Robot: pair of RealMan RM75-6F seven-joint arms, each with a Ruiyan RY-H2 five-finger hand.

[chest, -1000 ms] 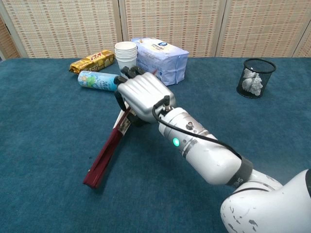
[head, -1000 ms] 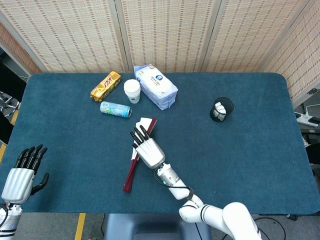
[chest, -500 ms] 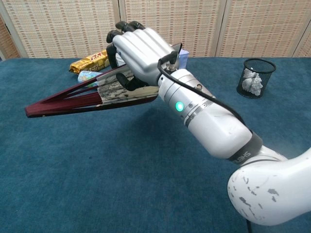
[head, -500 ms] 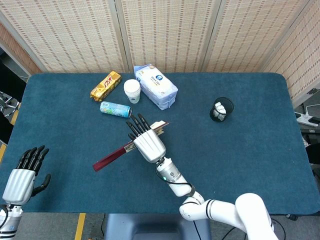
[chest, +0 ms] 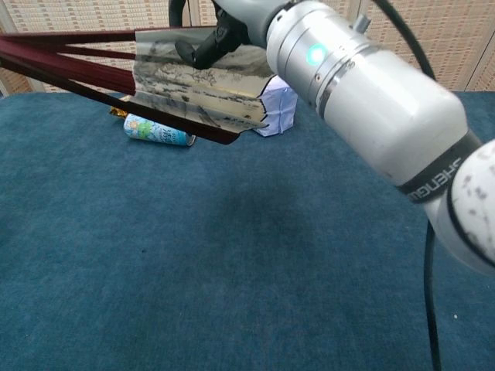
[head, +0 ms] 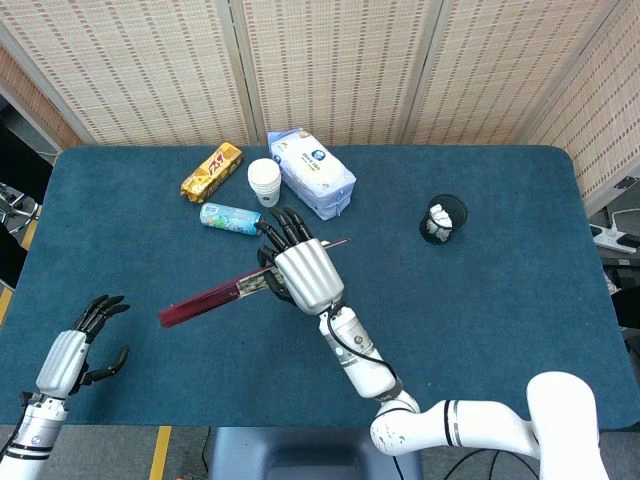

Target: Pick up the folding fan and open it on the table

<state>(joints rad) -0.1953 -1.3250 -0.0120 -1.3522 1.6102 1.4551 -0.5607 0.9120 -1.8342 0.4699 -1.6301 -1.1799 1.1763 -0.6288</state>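
Observation:
My right hand [head: 303,273] holds the folding fan [head: 215,297] up in the air above the middle of the table. The fan has dark red ribs and a pale printed paper leaf [chest: 203,81]; in the chest view it hangs partly spread, close to the camera, with its ribs [chest: 62,66] running off to the left. Only the right hand's underside shows at the top of the chest view [chest: 224,19]. My left hand [head: 75,346] hovers at the table's near left corner, fingers apart, holding nothing.
At the back of the blue table [head: 480,300] lie a gold snack bar [head: 211,171], a light blue can on its side [head: 231,219], a stack of white paper cups [head: 264,181] and a pack of tissues [head: 311,172]. A black mesh cup [head: 442,218] stands at the right.
The right hand has lifted the fan from the table and raised it higher, and the fan has spread partly. The left hand has shifted slightly right and tilted.

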